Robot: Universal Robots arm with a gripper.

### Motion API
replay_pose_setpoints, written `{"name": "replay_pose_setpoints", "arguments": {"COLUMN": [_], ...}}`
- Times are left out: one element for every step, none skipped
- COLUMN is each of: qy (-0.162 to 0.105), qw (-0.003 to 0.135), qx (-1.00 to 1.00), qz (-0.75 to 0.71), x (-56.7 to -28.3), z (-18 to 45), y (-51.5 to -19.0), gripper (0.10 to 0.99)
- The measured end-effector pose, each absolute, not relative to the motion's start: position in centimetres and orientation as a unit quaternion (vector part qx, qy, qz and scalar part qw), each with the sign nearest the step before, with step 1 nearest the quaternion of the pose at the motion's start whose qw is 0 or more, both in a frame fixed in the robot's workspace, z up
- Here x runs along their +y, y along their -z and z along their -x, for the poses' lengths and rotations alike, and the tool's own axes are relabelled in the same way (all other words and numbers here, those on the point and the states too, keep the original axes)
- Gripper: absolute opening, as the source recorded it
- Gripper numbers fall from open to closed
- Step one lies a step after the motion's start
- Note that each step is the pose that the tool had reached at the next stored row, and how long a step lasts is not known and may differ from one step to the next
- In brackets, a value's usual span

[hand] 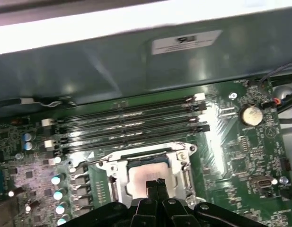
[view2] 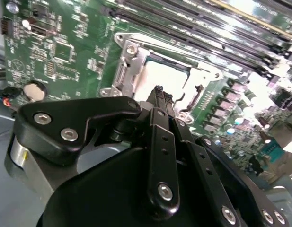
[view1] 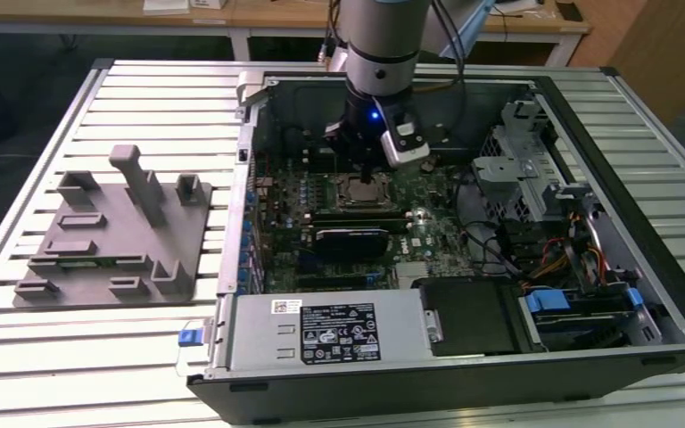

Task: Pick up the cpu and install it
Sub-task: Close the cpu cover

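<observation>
Where the exterior view looks into the open black computer case, I see the black two-finger gripper low over the green motherboard. In the second wrist view its jaws are pressed together, empty, just above the small square silvery cpu. The first wrist view shows that cpu flat inside the metal socket frame.

Bright glare whitens the case rim, elsewhere dim.

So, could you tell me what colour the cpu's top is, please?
Pale silvery; the cpu shows best in the first wrist view.
</observation>
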State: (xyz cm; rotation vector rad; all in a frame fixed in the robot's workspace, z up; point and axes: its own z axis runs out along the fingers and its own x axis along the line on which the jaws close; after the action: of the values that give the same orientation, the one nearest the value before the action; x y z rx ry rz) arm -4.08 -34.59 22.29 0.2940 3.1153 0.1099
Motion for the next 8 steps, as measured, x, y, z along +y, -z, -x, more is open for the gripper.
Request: {"name": "replay_pose_setpoints", "arguments": {"qy": [-0.035, -0.035, -0.035, -0.035, -0.035, -0.035, -0.035, -0.035], "qw": [0.006, 0.007, 0.007, 0.007, 0.007, 0.007, 0.007, 0.007], "qx": [0.995, 0.995, 0.995, 0.995, 0.995, 0.995, 0.995, 0.995], "qz": [-0.094, -0.094, -0.094, -0.094, -0.094, -0.094, -0.094, -0.094], "x": [-34.61, -34.62, -34.62, -34.62, -34.62, -34.62, -34.62, -34.62], "z": [4.25, 4.35, 4.37, 4.37, 4.37, 4.37, 4.37, 4.37], "y": [-22.29, -22.29, -22.35, -22.44, -22.54, -22.63, -22.66, -22.66], "gripper": [0.106, 0.106, 0.106, 0.106, 0.106, 0.106, 0.106, 0.106]}}
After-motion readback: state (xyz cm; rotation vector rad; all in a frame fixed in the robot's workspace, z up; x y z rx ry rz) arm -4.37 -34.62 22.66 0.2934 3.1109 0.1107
